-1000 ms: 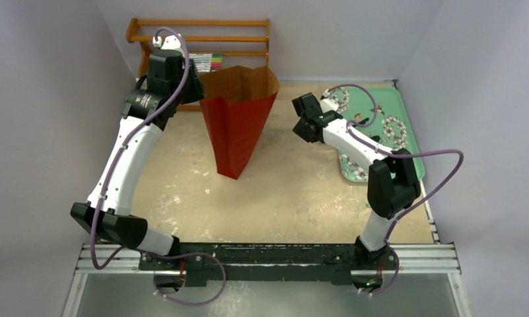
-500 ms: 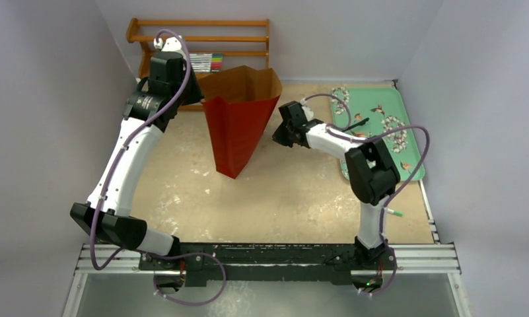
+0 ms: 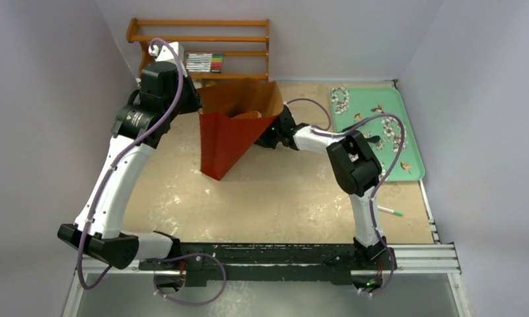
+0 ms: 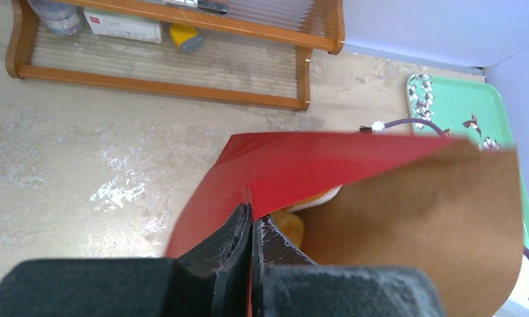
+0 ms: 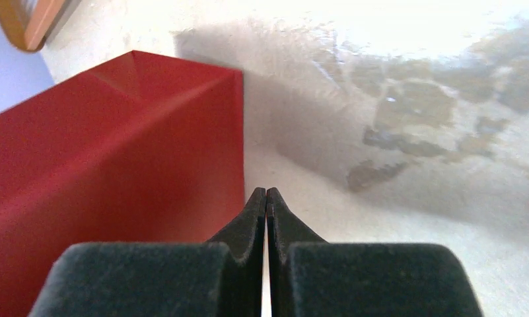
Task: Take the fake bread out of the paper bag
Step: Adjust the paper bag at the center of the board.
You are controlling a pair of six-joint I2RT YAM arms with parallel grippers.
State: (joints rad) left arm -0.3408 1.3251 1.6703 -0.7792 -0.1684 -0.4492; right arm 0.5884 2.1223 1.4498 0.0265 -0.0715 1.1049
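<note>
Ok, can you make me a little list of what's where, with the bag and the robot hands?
paper bag: red, mouth open
fake bread: orange piece showing inside the bag
left gripper: shut on the bag's rim
right gripper: shut, empty, beside the bag's right side
tray: green, flowery, on the table's right

Robot lab test cell, pretty sure — plain grey walls [image 3: 43,99] boxing in scuffed beige table [image 3: 281,191], aluminium rail [image 3: 433,259] along near edge, two cabled robot arms [image 3: 116,178] bolted there.
</note>
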